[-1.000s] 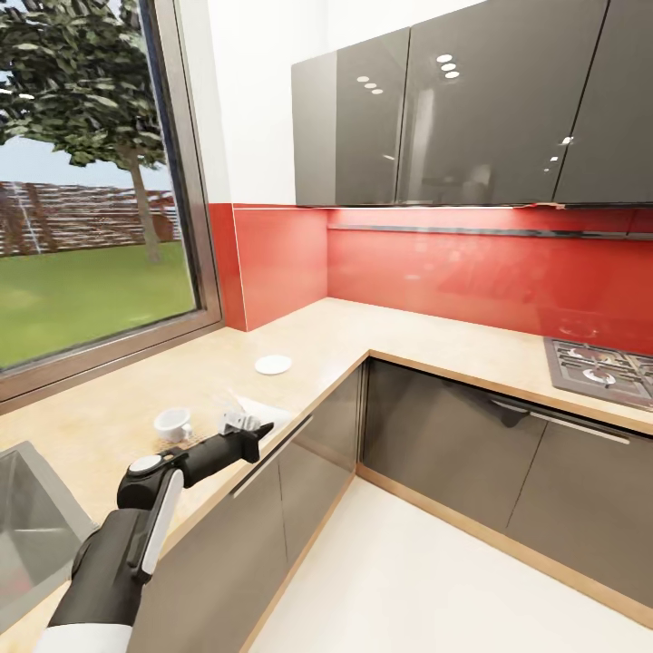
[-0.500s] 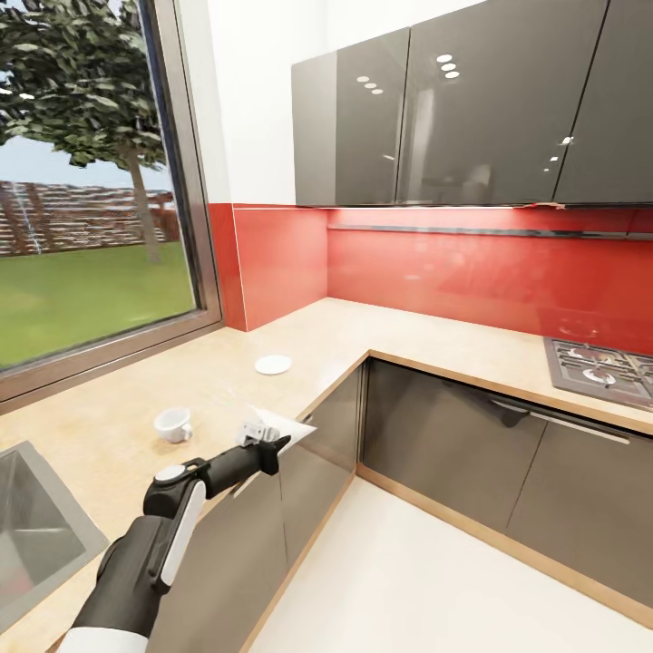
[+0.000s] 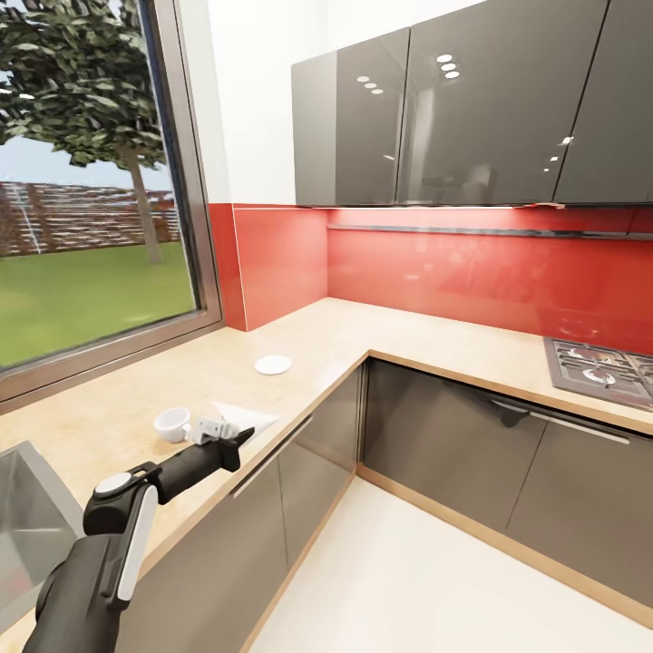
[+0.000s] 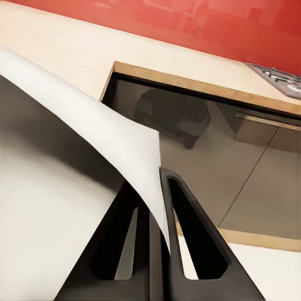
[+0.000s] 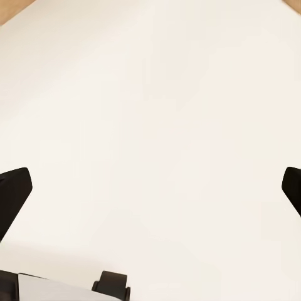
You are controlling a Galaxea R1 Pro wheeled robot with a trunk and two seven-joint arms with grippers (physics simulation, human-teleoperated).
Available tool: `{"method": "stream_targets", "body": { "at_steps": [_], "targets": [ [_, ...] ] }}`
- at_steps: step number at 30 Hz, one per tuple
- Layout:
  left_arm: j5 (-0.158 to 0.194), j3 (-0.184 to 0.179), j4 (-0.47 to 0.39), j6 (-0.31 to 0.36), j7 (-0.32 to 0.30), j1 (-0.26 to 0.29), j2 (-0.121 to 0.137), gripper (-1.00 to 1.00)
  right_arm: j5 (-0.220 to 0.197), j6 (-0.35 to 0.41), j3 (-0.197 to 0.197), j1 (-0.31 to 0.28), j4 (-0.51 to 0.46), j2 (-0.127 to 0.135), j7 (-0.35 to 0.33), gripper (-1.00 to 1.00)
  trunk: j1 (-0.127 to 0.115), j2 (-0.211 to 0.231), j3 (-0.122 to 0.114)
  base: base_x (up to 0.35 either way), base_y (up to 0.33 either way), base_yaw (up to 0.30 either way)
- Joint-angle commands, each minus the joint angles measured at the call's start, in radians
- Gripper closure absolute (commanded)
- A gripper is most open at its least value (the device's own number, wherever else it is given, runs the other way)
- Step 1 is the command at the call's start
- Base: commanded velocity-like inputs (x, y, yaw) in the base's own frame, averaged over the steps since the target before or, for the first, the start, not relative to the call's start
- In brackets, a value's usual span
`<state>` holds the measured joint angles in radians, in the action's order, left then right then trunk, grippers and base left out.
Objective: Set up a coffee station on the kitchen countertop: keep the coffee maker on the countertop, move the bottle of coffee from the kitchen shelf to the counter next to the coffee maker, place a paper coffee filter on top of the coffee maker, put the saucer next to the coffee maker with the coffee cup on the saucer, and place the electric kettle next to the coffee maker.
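The left gripper (image 3: 238,439) is gripping the filter (image 3: 243,418), its two fingers pressed flat together on the sheet's near edge. In the head view the filter is fanning out ahead of the fingertips as a white wedge, low over the counter (image 3: 109,413) and near its front edge. It cannot be told whether the far corner is touching the surface. The cup (image 3: 172,423) is sitting just beside the gripper, on the window side. The saucer (image 3: 273,365) is lying well beyond the fingertips toward the corner, apart from the cup.

Judgement: the sheet is being pinched at its rim because a thin, limp paper offers no other hold; it will be flexing and sagging under any quick move. Cup and saucer are not yet paired.

The left wrist view is showing the grip closely: the filter (image 4: 94,125) is curling up out of the closed fingers (image 4: 188,244) and covering much of that picture, with dark cabinet doors (image 4: 207,138) beyond it. The head view gives the placement on the counter but not the pinch itself.

The right gripper (image 5: 150,194) is standing wide apart, tips at the picture's edges, holding nothing, with pale floor (image 5: 150,94) beyond
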<state>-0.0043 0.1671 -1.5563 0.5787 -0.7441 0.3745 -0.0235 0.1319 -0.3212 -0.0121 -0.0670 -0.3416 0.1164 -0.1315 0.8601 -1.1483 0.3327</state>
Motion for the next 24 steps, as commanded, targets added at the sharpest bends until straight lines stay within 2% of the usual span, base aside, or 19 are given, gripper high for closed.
{"method": "stream_targets", "body": {
  "at_steps": [1, 14, 24],
  "targets": [
    [-0.005, 0.003, -0.001, 0.004, -0.005, 0.001, -0.001, 1.00, 0.007, -0.003, -0.002, -0.001, 0.000, 0.000, -0.001, -1.00, 0.000, -0.001, 0.001, 0.000, 0.000, 0.000],
    [-0.005, 0.004, -0.002, 0.004, -0.006, 0.000, -0.001, 1.00, 0.008, -0.003, -0.002, 0.000, 0.000, 0.000, -0.001, -1.00, 0.000, -0.001, 0.001, 0.000, 0.000, 0.004],
    [-0.005, 0.004, -0.002, 0.004, -0.006, 0.000, -0.001, 1.00, 0.008, -0.004, -0.002, 0.000, 0.000, 0.000, -0.002, -1.00, 0.000, -0.001, 0.001, -0.017, -0.010, 0.102]
  ]
}}
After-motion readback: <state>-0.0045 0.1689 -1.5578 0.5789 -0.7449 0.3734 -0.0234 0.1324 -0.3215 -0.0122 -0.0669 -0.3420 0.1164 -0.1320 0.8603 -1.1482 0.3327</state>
